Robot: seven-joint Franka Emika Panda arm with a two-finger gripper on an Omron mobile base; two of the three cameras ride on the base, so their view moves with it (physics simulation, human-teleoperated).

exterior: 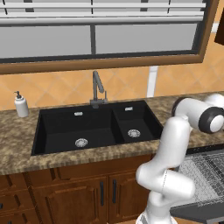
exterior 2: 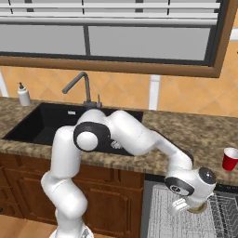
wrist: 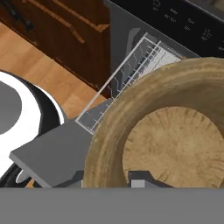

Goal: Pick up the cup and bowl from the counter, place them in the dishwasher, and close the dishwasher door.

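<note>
My gripper is shut on the rim of the tan-brown bowl, one fingertip inside it. The bowl hangs low over the grey wire rack of the open dishwasher. The dishwasher door lies folded down, a flat grey panel under the rack. The red cup with a white rim stands upright on the speckled counter, to the right of my arm and apart from it.
A black double sink with a grey tap is set in the counter. A white soap bottle stands at its left. Brown wooden cabinets run below. A dark strip with white markings borders the rack.
</note>
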